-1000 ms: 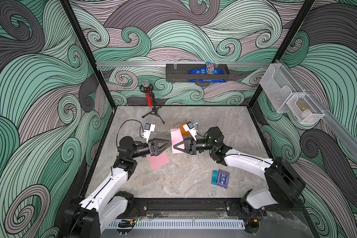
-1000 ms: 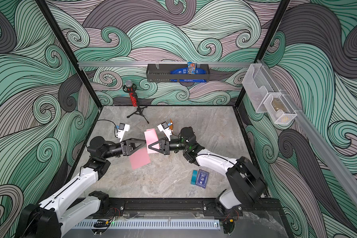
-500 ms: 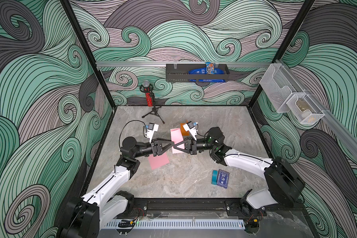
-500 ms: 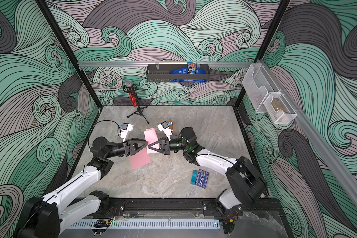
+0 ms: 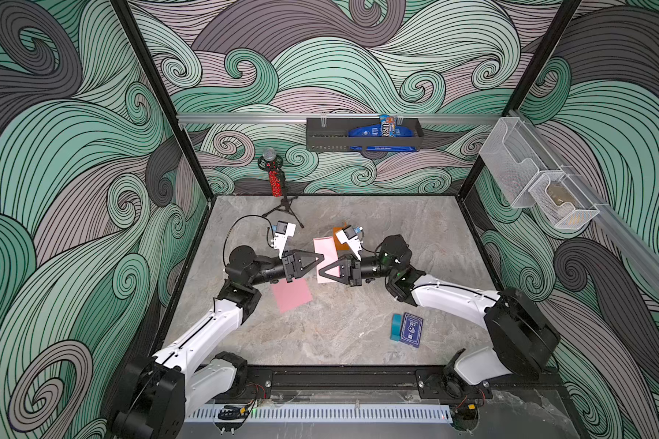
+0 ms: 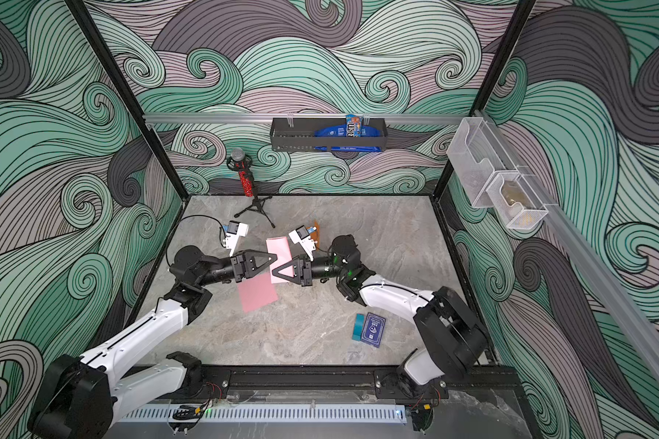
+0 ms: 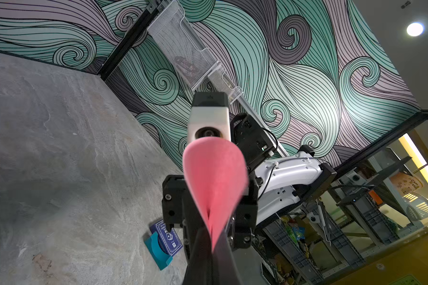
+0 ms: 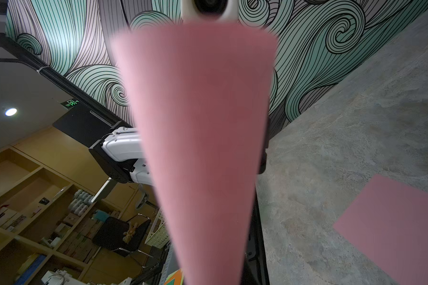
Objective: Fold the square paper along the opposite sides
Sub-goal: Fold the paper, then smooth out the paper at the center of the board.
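Observation:
The square paper (image 5: 326,249) is a pale pink sheet held in the air between both arms, above the table's middle; it also shows in a top view (image 6: 280,247). My left gripper (image 5: 321,257) is shut on one edge of it. In the left wrist view the paper (image 7: 215,172) curls up out of the pinched jaws. My right gripper (image 5: 320,273) faces the left one, tip to tip, and looks shut on the opposite edge. In the right wrist view the paper (image 8: 198,123) fills the middle and hides the jaws.
A darker pink sheet (image 5: 292,294) lies flat on the table under the left gripper, and an orange sheet (image 5: 339,239) lies behind the right wrist. A blue card box with a teal piece (image 5: 408,328) sits front right. A microphone on a tripod (image 5: 276,182) stands at the back.
My left gripper has moved right to the paper and shut on its edge. The right arm has stayed in place with the paper.

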Motion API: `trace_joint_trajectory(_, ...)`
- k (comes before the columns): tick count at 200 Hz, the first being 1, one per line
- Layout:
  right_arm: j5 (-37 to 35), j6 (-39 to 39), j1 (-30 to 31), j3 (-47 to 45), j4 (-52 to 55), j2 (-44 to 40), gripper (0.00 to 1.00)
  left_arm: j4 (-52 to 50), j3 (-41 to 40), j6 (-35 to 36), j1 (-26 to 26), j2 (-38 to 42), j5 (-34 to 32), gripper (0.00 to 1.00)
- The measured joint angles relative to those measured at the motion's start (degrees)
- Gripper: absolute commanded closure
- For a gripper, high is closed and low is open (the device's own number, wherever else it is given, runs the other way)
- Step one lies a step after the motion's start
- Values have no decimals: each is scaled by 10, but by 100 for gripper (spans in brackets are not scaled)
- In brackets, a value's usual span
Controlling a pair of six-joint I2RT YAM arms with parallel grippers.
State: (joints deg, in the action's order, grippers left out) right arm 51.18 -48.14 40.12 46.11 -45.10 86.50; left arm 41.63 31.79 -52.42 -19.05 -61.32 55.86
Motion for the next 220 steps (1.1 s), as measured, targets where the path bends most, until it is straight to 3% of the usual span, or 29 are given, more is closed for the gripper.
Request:
trace_joint_trajectory(14,-1,5,-2,0,7,-1,66,-23,11,13,0,-3,-4,100)
trace_joint_trajectory(35,-21,50,-11,-7,60,-26,55,-71,24,45,0,-4,-21,100)
trace_joint_trajectory(62,-107,149,-34,-59,137,-141,44,-153,30,101,-2,-17,-51,100)
trace_joint_trajectory(91,-210,253,-35,-221,45,-280,62,-231,30,158,-10,-79,-84,100)
trace_joint_trajectory(112,-271,322,-21,-310,0,-301,69,-294,49,195,-25,-154,-101,100)
trace_joint_trajectory(152,-353,416,19,-319,-28,-235,76,-396,125,270,-45,-316,-130,100)
trace_joint_trajectory(220,-417,498,68,-275,-76,-20,79,-475,170,333,-60,-428,-164,100)
